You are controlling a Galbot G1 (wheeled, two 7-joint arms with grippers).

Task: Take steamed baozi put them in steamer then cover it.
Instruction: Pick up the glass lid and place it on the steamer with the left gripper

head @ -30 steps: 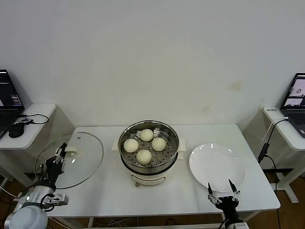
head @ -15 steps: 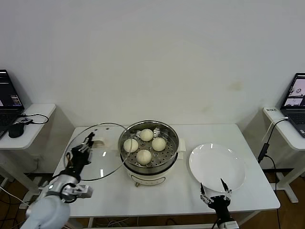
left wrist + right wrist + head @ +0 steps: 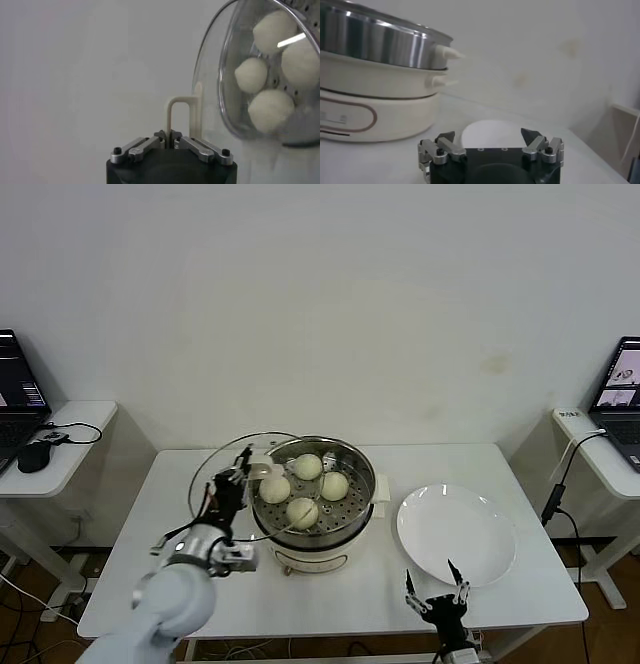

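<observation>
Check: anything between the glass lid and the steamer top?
Nothing visible. The left gripper, jaws shut on the cream handle, holds the round clear glass lid overlapping the shiny steel steamer's left rim; four cream-white buns sit inside.

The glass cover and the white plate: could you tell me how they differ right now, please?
The cover is clear glass with a cream handle; the plate is opaque white with no handle. The cover is held up by the shut left gripper, partly over the steamer; the plate lies flat on the table, apart from the open right gripper. Both are round.
</observation>
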